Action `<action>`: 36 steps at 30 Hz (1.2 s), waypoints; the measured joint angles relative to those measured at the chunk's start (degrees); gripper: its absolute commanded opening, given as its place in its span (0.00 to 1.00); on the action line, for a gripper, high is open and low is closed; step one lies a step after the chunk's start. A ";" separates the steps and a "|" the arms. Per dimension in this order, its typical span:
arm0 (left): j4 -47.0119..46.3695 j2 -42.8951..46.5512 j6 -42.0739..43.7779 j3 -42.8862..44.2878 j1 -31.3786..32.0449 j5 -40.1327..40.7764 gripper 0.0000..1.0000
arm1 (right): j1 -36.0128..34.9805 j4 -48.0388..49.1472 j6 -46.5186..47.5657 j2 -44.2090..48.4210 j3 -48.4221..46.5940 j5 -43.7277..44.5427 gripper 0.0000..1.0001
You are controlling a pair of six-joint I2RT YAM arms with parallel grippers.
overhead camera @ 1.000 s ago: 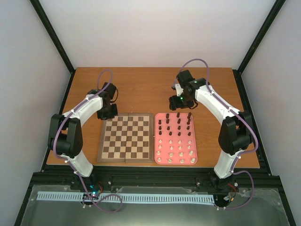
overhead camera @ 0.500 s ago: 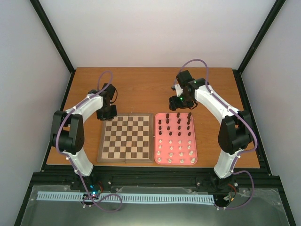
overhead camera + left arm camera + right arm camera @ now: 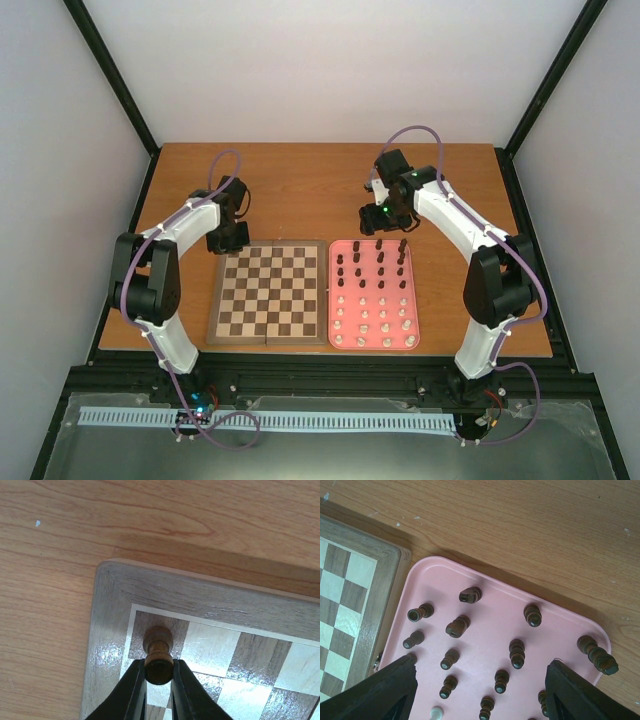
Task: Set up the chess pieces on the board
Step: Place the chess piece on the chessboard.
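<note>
Only the left elbow (image 3: pixel 150 285) has shifted. The left end effector (image 3: pixel 159 674) keeps a dark piece (image 3: pixel 158 647) pinched over the board (image 3: pixel 107 630)'s 11 o'clock corner, placement pending. The right end effector (image 3: pixel 482 682) hangs wide over the tray (image 3: pixel 430 575).

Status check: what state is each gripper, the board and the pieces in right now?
left gripper: shut on dark brown chess piece.
dark brown chess piece: gripped, over the board's corner square.
right gripper: open, empty, above pink tray.
board: unfolded flat, other squares bare.
tray pieces: standing in rows, dark far, cream near.
</note>
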State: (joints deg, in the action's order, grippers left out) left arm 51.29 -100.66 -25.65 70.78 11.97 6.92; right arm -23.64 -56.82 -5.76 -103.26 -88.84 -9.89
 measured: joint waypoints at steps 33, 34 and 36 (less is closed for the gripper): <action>4.85 6.97 3.13 5.40 -0.02 -1.03 0.67 | -0.13 -0.79 0.37 -0.04 4.09 -0.22 0.75; 5.11 7.02 3.19 6.05 -0.02 -1.16 0.67 | -0.26 -0.90 0.37 -0.22 3.80 -0.20 0.75; 5.35 7.04 3.28 7.02 -0.02 -1.29 0.68 | -0.57 -1.20 0.37 -1.11 2.69 -0.15 0.74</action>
State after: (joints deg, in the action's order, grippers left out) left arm 56.64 -93.62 -22.37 77.80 11.94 5.63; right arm -24.21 -58.02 -5.39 -104.38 -86.15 -10.04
